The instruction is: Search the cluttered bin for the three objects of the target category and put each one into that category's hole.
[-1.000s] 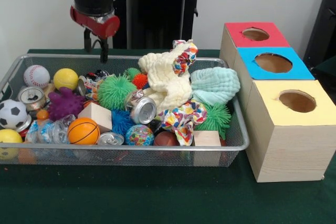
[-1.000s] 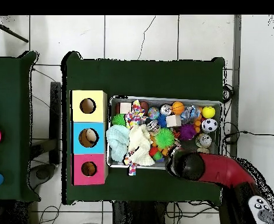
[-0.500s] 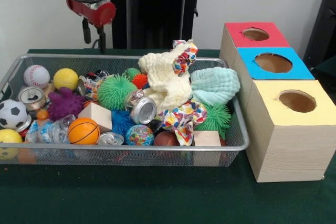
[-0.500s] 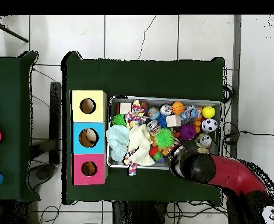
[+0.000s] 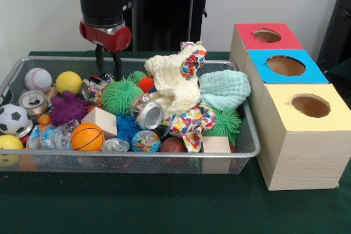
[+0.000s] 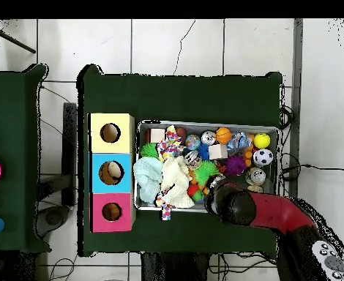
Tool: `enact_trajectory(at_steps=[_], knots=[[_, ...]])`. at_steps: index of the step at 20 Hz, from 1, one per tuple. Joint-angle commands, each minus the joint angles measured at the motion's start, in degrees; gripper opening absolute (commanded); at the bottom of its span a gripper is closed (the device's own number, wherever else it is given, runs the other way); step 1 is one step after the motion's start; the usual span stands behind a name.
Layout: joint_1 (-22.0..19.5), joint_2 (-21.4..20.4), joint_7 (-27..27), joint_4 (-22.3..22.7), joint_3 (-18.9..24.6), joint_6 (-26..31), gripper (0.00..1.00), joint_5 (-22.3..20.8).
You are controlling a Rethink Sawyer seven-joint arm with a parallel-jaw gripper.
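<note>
The red and black arm's two-fingered gripper (image 5: 108, 65) is seen hanging over the far side of the silver wire-mesh bin (image 5: 137, 160), its dark fingers spread apart with nothing held between them. Their tips are lowered to about the level of the clutter, just beside the green spiky rubber ball (image 5: 122, 95), which lies toward the camera and slightly right of the tool in the front view. A small dark-and-red item sits directly under the fingertips, but what it is cannot be told.

The target category is not named, so the wanted thing can only be guessed at (balls are plentiful here). On the other side of the gripper, the yellow smooth ball (image 5: 68, 81) and the white baseball (image 5: 38, 79) are found near the bin's back rim, well apart from the three holed boxes: red-topped (image 5: 267, 36), blue-topped (image 5: 285, 66) and yellow-topped (image 5: 310, 106).

From overhead, the gripper (image 6: 216, 195) is placed at the bin's robot-side edge. Any pick would have to be carried across the heap of cream cloth (image 5: 174, 83).
</note>
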Motion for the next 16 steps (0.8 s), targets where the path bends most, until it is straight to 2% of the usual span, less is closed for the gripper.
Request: enact_trajectory(at_steps=[1, 4, 9, 13, 16], knots=[[4.31, 7.23, 1.53, -6.06, -1.92, -10.57, 1.0, -6.48], [7.1, 8.56, 2.84, -8.19, -5.97, -15.04, 1.0, -8.02], [11.46, 11.67, 4.64, -11.07, -12.67, -22.78, 1.0, -7.2], [12.51, 14.88, 4.22, -12.84, -15.39, -26.9, 1.0, -5.4], [10.97, 15.97, 2.68, -14.14, -14.21, -26.98, 1.0, -5.51]])
